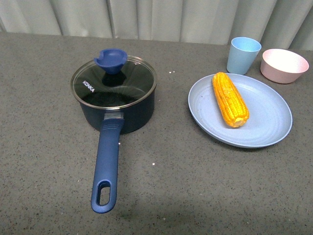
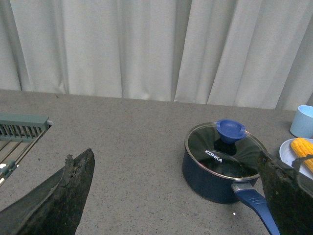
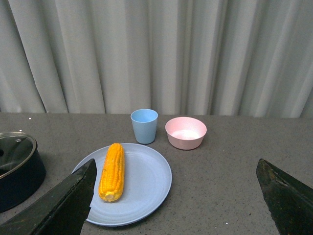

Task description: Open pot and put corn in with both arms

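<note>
The pot (image 1: 117, 110) is stood left of centre on the grey table (image 1: 44, 147). It is covered by a glass lid (image 1: 115, 88) with a blue knob (image 1: 111, 59), and its long blue handle (image 1: 107, 166) is pointed toward the near edge. The corn (image 1: 230, 99) is laid on a blue plate (image 1: 264, 127) to the right, well apart from the pot. A blue cup (image 1: 243, 55) and a pink bowl (image 1: 284, 65) are set just beyond the plate. The left gripper (image 2: 175, 156) and the right gripper (image 3: 176, 164) are seen only from the wrists, each spread wide and empty.
</note>
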